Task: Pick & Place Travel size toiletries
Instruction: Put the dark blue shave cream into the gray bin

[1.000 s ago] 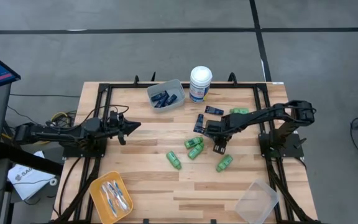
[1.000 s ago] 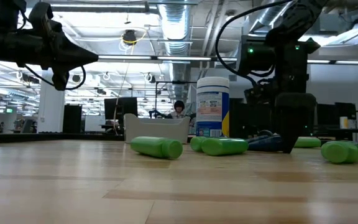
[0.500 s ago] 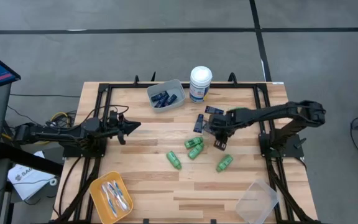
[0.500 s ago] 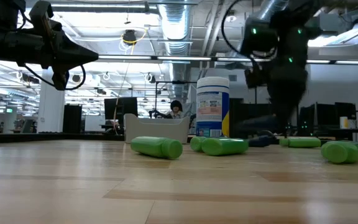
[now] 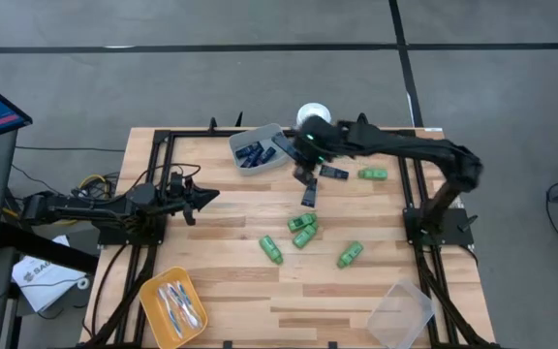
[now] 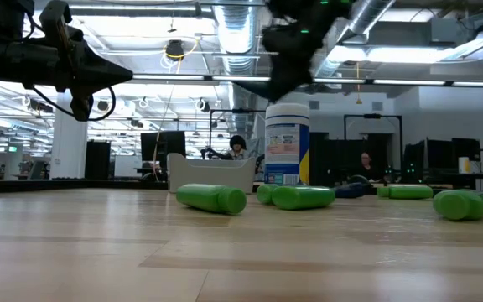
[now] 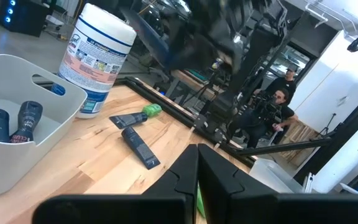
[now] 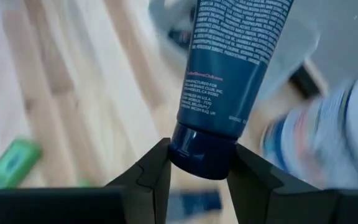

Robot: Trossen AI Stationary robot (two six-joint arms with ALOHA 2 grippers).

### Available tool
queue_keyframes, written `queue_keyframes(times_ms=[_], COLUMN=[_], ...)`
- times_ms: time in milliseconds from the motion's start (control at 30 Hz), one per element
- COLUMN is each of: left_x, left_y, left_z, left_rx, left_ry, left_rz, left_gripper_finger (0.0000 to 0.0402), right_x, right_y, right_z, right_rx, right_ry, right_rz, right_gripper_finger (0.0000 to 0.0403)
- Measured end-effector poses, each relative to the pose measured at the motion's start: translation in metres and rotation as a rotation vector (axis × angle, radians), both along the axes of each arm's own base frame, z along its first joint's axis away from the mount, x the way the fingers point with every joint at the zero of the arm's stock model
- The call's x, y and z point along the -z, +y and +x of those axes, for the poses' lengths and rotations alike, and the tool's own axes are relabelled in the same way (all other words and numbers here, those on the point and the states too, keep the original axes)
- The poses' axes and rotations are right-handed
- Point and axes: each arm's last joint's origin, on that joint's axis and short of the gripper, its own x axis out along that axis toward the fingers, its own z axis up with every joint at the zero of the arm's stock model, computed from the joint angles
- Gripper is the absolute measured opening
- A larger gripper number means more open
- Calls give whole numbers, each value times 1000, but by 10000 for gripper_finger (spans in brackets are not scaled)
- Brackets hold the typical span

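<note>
Right gripper [image 8: 199, 163] clamps a navy tube [image 8: 232, 81]; left gripper [image 5: 204, 197] closed
Five green bottles [image 5: 303, 229], two loose tubes on the table [image 5: 231, 271]

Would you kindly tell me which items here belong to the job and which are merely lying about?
Job: navy tube held by the right end effector; green bottles; toothbrushes; grey bin.
Lying about: white canister; clear tub.

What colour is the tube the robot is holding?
Dark navy tube with white print, clearest in the right wrist view.
</note>
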Motion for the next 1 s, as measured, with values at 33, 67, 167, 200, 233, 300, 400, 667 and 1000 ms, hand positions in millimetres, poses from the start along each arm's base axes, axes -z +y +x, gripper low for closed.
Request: queue_keyframes(times_ms=[33,67,167,200,233,300,400,667,1000], left_x=[0,0,0,0,0,0,0,0,0], left_y=[0,0,0,0,0,0,0,0,0], left_z=[0,0,0,0,0,0,0,0,0], left_rx=[0,0,0,0,0,-1,0,0,0], left_ry=[0,-1,-1,-1,-1,-1,-1,-1,-2], left_rz=[0,0,0,0,0,0,0,0,0], left_gripper_finger=[2,2,2,2,2,2,2,2,2], right_x=[-3,-4,-4,-2,0,9,25,70,83], right_y=[-7,-14,-32,-37,-42,-51,-61,-74,-74], right_z=[10,21,48,56,64,78,96,123,127], right_rx=[6,17,39,44,48,58,59,51,72], right_ry=[-8,-18,-5,2,15,39,84,198,276], right_rz=[-5,-6,1,3,7,13,27,36,-49], right_gripper_finger=[115,115,115,115,115,117,123,124,141])
